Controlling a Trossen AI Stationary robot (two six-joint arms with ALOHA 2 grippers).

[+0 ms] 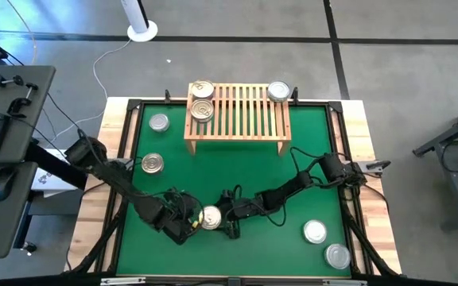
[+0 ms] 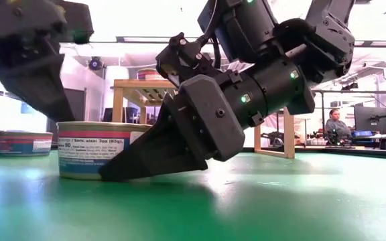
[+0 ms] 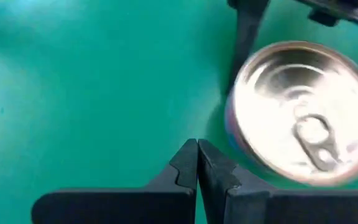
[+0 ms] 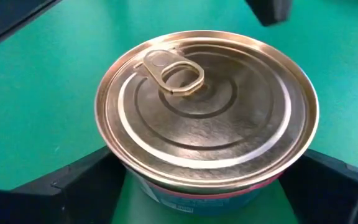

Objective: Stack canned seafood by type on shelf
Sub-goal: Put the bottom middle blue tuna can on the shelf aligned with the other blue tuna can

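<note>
A tin [image 1: 211, 217] with a gold-tan ringed top [image 4: 207, 118] stands upright on the green mat near the front. My right gripper [image 1: 221, 221] reaches it from the table's right, open, one finger [image 4: 73, 186] at each side of the tin. My left gripper [image 3: 197, 165] is shut and holds nothing, just left of the tin [image 3: 303, 112]. The wooden shelf [image 1: 237, 119] stands at the far edge with two gold-topped tins [image 1: 203, 111] one behind the other near its left end and a silver one [image 1: 277, 91] at its right end. My right gripper has its two fingers [image 4: 328, 180] at opposite sides of the tin's wall [image 4: 166, 193], slanting down from the table's right. Whether the pads touch the wall, I cannot tell. The tin stands upright with its base on the mat.
Two more tins [image 1: 159, 122] [image 1: 153, 164] sit on the mat's left side and two silver-topped ones [image 1: 315, 232] [image 1: 338, 255] at the front right. The mat has a raised dark frame [image 1: 126, 151]. A person sits far behind the table [image 2: 337, 124].
</note>
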